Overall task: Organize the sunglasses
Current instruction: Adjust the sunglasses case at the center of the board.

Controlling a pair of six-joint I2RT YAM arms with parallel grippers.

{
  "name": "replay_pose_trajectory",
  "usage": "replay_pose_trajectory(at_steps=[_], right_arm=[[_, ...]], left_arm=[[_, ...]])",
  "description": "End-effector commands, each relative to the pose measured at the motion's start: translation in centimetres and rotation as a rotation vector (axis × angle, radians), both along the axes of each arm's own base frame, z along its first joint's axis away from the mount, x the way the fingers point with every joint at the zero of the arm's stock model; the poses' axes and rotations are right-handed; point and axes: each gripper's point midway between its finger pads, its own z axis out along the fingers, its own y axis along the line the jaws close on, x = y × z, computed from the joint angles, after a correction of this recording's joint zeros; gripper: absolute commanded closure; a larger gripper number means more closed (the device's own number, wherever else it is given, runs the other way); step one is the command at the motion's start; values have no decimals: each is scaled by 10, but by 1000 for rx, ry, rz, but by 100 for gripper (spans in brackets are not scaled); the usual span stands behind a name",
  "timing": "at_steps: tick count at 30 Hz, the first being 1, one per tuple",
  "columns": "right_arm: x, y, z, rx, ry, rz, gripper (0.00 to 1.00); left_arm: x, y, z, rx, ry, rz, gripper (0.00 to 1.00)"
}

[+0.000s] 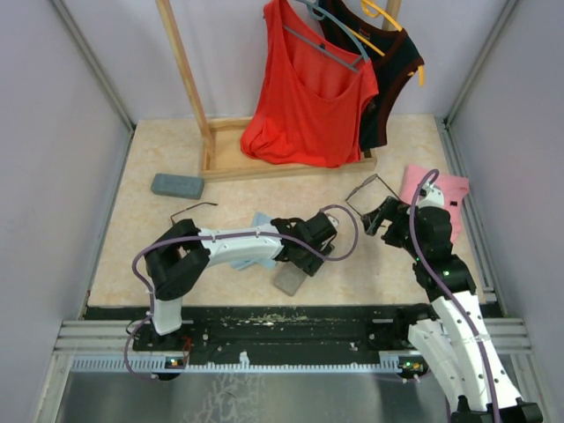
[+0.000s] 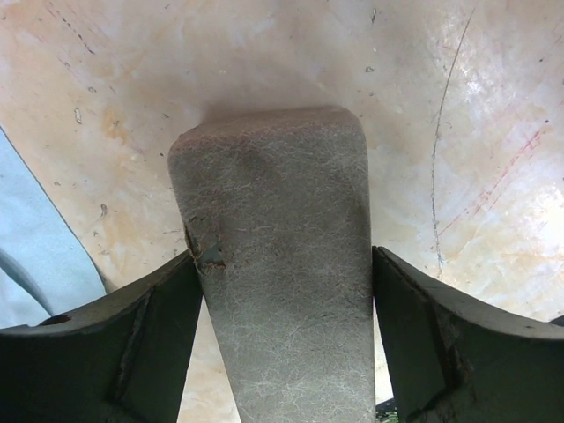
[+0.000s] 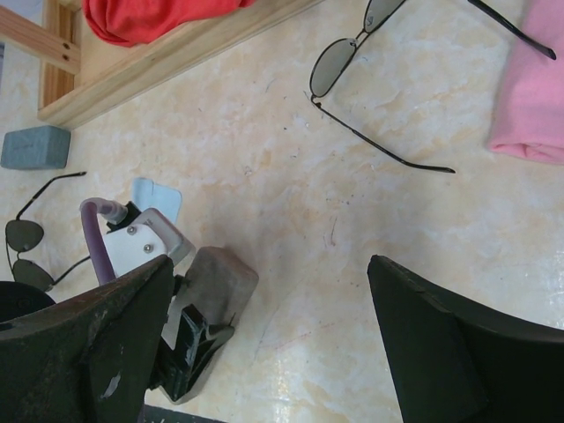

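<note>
Judging from the wrist views, the grey case (image 2: 273, 194) lies loose between the open fingers of the left gripper (image 2: 284, 264), and it can be pushed aside if the gripper is moved fast. The right gripper (image 3: 270, 262) is held wide apart and empty near one pair of sunglasses (image 3: 333, 69) lying unfolded on the table (image 3: 291, 203), whose thin arms can be bent by a badly placed finger. Both cases, the one between the left gripper's fingers and the second case (image 3: 35, 147) by the wooden rack (image 3: 176, 57), are closed, nothing is seen in them, and the other pair (image 3: 24, 235) lies bare on the table near it.
</note>
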Motion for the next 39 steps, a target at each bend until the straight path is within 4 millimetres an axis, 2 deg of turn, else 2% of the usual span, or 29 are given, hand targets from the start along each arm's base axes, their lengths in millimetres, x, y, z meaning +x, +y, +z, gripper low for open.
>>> replay_pose_trajectory(at_steps=[1, 5, 8, 19, 31, 39], right_arm=[[6, 2, 13, -3, -56, 19, 8], [4, 2, 12, -6, -52, 25, 8], [5, 2, 12, -9, -51, 25, 8], [5, 4, 8, -2, -43, 32, 8], [7, 6, 9, 12, -51, 33, 8], [5, 6, 9, 11, -48, 37, 8]], left_arm=[[-1, -6, 4, -42, 13, -14, 16], [-4, -6, 7, -57, 42, 0, 1], [-6, -6, 9, -67, 54, 15, 0], [-12, 8, 9, -71, 75, 49, 13], [-9, 11, 16, -69, 58, 48, 14], [-10, 14, 8, -49, 68, 49, 17]])
